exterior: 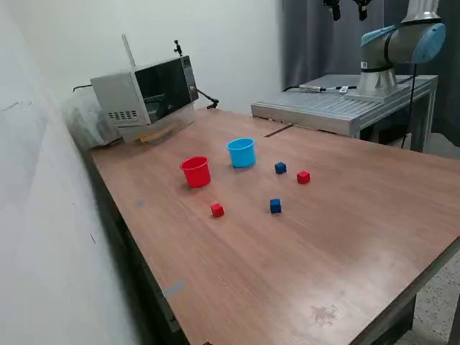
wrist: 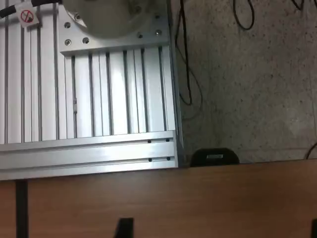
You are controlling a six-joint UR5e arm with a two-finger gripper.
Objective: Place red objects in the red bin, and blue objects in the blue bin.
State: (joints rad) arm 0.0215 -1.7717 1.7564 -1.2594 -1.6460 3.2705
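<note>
Nothing is sorted yet, so you are at the very start: the first reach and pick is still ahead. Nearest the exterior camera, one red cube (exterior: 217, 210) and one blue cube (exterior: 275, 206) sit apart on the wooden table (exterior: 287, 273). Just beyond them lie the second blue cube (exterior: 280, 168) and the second red cube (exterior: 303, 177), close together. Left of those stand the red cup (exterior: 195, 172) and, just beside it toward the exterior view's right, the blue cup (exterior: 241, 152), both upright and apparently empty. Your next move calls for bringing the arm across and down over one cube. Farthest back, the arm (exterior: 402, 44) is folded high above its aluminium mount (exterior: 338, 108); the gripper (exterior: 346, 8) shows only at the frame's top edge, and its jaws are apart.
</note>
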